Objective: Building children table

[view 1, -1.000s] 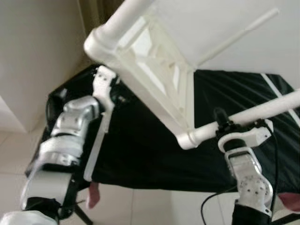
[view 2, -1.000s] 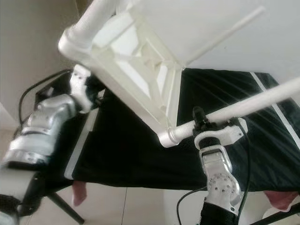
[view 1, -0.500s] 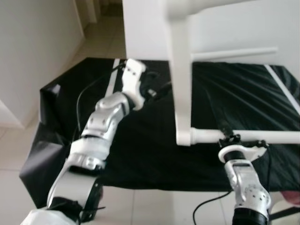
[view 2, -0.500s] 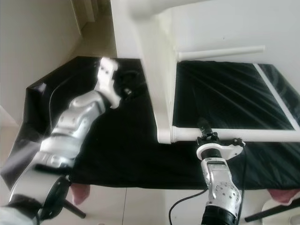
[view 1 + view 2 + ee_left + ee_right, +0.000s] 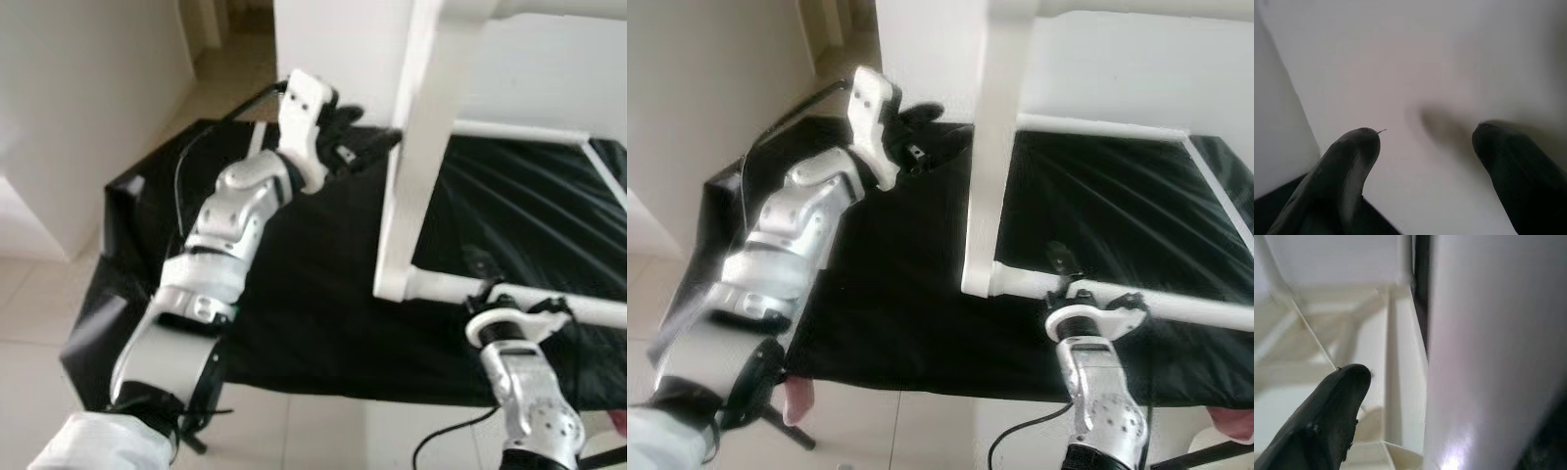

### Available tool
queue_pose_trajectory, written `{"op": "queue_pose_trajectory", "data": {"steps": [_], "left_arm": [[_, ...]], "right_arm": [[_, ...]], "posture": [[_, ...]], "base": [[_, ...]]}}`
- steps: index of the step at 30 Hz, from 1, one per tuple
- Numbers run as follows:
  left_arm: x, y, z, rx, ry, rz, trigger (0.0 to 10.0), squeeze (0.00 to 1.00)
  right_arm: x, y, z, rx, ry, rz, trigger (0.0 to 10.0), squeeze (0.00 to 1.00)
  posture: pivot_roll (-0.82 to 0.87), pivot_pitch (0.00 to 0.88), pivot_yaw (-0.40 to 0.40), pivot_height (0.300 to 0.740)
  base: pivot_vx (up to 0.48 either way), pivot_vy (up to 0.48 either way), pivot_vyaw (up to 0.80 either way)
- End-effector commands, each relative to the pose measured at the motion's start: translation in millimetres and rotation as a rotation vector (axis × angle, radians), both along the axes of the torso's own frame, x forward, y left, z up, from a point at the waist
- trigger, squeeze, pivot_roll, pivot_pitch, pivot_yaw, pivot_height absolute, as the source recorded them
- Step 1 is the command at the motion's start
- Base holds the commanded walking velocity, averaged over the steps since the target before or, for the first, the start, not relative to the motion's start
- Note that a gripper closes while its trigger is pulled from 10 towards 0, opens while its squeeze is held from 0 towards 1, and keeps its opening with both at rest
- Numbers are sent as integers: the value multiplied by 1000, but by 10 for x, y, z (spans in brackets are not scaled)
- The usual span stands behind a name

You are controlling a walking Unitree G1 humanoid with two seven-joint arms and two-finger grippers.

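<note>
We move the right gripper point(image 5: 487, 277), jaws open around the near white table leg point(image 5: 549, 301), while the left gripper's point(image 5: 377, 145) parted, empty jaws brace the table frame point(image 5: 416, 147).

Your white plastic children's table point(image 5: 416, 186) has swung from tilted to upright, and your left gripper point(image 5: 367, 147) rose beside its edge.

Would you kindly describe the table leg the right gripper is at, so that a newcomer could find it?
Start at the black cloth covering the work surface. Over its near edge lies a white round plastic table leg, joined at the frame's corner. Unlike the far leg, it has the right gripper's open jaws around it.
</note>
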State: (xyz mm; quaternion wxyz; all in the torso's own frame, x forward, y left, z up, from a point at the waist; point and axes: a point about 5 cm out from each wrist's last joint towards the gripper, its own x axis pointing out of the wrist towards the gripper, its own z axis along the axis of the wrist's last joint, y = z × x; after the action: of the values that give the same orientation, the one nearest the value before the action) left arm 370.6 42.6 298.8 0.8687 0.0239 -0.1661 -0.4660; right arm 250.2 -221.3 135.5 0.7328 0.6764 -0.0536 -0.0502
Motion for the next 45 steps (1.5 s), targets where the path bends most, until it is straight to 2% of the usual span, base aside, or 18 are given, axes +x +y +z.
{"op": "queue_pose_trajectory", "data": {"steps": [1, 3, 4, 6, 7, 13, 15, 16, 18, 26, 30, 32, 33, 37, 38, 41, 44, 45], "left_arm": [[-45, -88, 56, 45, -35, -112, 10000, 0], [-40, -93, 80, 48, -42, -112, 10000, 0], [-43, -103, 126, 47, -51, -125, 10000, 0], [-42, -105, 141, 48, -55, -126, 10000, 0], [-43, -103, 155, 48, -57, -130, 10000, 0], [-41, -92, 201, 51, -77, -131, 10000, 0], [-34, -85, 233, 48, -80, -129, 10000, 0], [-25, -74, 292, 46, -93, -128, 10000, 0], [-20, -64, 341, 43, -104, -130, 10000, 0], [-2, -55, 387, 54, -121, -127, 10000, 0], [5, -38, 426, 54, -129, -129, 10000, 0], [8, -32, 432, 56, -133, -129, 10000, 0], [14, -19, 440, 62, -138, -129, 10000, 0], [26, -10, 445, 64, -136, -129, 10000, 0], [39, -12, 444, 74, -142, -122, 10000, 0], [34, -39, 451, 68, -138, -137, 10000, 0], [36, -59, 436, 72, -131, -141, 10000, 0], [35, -76, 424, 80, -131, -147, 10000, 0]], "right_arm": [[-373, 459, -359, 217, 103, 22, 10000, 1000], [-469, 444, -393, 223, 133, 14, 10000, 1000], [-642, 381, -510, 199, 211, -15, 10000, 902], [-696, 362, -548, 186, 240, -19, 10000, 902], [-745, 330, -585, 161, 268, -32, 10000, 0], [-850, 225, -641, 64, 308, -64, 10000, 0], [-930, 164, -747, 14, 380, -100, 10000, 0], [-1088, 58, -931, -30, 540, -213, 10000, 0], [-1153, 37, -979, -55, 602, -257, 10000, 0], [-1195, 77, -939, -193, 601, -237, 10000, 0], [-1241, 70, -885, -251, 596, -318, 10000, 0], [-1277, 70, -875, -331, 639, -347, 10000, 0], [-1387, 53, -923, -368, 742, -397, 10000, 0], [-1460, 13, -930, -427, 826, -437, 10000, 0], [-1510, -37, -951, -451, 927, -471, 10000, 0], [-1460, -53, -894, -547, 874, -414, 10000, 0], [-1448, -37, -896, -539, 847, -394, 10000, 0], [-1513, -17, -924, -596, 871, -378, 10000, 0]], "posture": [[55, 0, 10, 740], [45, 0, 23, 740], [32, 0, 40, 740], [32, 0, 40, 740], [23, 0, 49, 740], [12, 0, 59, 740], [-1, 0, 80, 740], [-13, 0, 95, 740], [-18, 0, 103, 740], [-30, 0, 121, 740], [-35, 0, 132, 740], [-36, 0, 136, 740], [-40, 0, 145, 740], [-47, 0, 155, 740], [-54, 0, 163, 740], [-56, 0, 170, 740], [-58, 0, 171, 740], [-58, 0, 173, 740]], "base": [[0, 0, 0], [0, 0, 0], [0, 0, 0], [0, 0, 0], [0, 0, 0], [0, 0, 0], [0, 0, 0], [0, 0, 0], [0, 0, 0], [0, 0, 0], [0, 0, 0], [0, 0, 0], [0, 0, 0], [0, 0, 0], [0, 0, 0], [0, 0, 0], [0, 0, 0], [0, 0, 0]]}}
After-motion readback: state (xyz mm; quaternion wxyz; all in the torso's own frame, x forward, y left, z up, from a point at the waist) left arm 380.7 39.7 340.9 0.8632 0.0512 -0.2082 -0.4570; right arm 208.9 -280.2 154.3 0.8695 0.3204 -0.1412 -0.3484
